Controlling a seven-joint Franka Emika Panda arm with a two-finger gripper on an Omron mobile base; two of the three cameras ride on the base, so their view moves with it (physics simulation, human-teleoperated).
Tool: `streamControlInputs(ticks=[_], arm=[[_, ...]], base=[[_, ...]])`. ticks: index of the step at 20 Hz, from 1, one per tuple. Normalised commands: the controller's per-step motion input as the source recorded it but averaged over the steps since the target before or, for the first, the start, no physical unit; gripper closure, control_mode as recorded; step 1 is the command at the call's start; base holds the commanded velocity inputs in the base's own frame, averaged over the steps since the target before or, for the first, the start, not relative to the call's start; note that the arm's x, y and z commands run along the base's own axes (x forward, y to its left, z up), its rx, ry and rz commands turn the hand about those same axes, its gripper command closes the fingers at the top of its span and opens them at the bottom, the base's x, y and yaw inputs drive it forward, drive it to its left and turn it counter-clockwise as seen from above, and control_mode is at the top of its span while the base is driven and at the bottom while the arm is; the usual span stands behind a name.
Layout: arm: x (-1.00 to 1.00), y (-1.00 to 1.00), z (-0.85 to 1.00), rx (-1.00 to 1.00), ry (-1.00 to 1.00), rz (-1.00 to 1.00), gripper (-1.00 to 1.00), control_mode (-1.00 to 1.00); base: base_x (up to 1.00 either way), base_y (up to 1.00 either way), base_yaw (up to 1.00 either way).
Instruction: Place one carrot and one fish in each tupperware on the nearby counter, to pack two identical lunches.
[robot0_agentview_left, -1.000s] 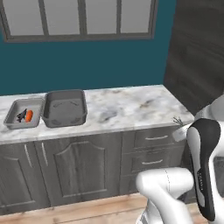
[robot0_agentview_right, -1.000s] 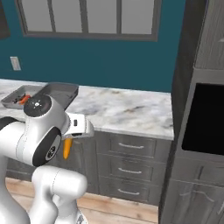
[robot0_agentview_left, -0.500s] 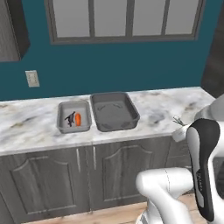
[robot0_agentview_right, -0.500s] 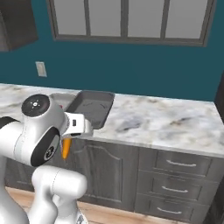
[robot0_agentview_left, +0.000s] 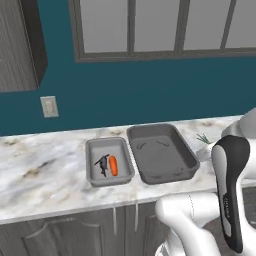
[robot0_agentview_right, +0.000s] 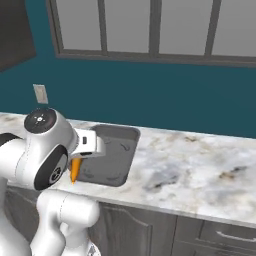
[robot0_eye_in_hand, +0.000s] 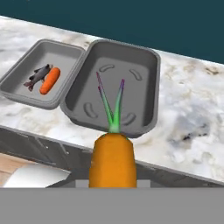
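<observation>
My gripper (robot0_agentview_right: 81, 157) is shut on a carrot (robot0_eye_in_hand: 112, 159), whose green and purple leaves point toward the larger dark tupperware (robot0_eye_in_hand: 118, 87). That tray holds nothing. In the right base view the held carrot (robot0_agentview_right: 75, 170) hangs at the near left corner of the larger tupperware (robot0_agentview_right: 116, 152), in front of the counter (robot0_agentview_right: 200, 170) edge. To its left, touching it, the small lighter tupperware (robot0_agentview_left: 94, 150) holds a dark fish (robot0_agentview_left: 102, 165) and a second carrot (robot0_agentview_left: 113, 165) side by side. The fingertips show on either side of the carrot.
A teal wall with a window (robot0_agentview_left: 150, 25) rises behind the counter, with a wall outlet (robot0_agentview_left: 49, 106) at left and a dark upper cabinet (robot0_agentview_left: 20, 45) beside it. Dark cabinet doors (robot0_agentview_left: 60, 235) and drawers (robot0_agentview_right: 220, 235) run below the marbled top.
The base has driven left along the counter, so the whole scene has slid right and both trays now sit near the middle. The carrot stays in the shut gripper.
</observation>
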Motion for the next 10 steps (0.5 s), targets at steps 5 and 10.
streamControlInputs(ticks=[5, 10], arm=[[0.00, 0.00, 0.00, 0.00, 0.00, 0.00, 1.00, 1.00], [0.00, 0.00, 0.00, 0.00, 0.00, 0.00, 1.00, 1.00]], base=[[0.55, 0.01, -0.07], [0.48, 0.20, -0.16]])
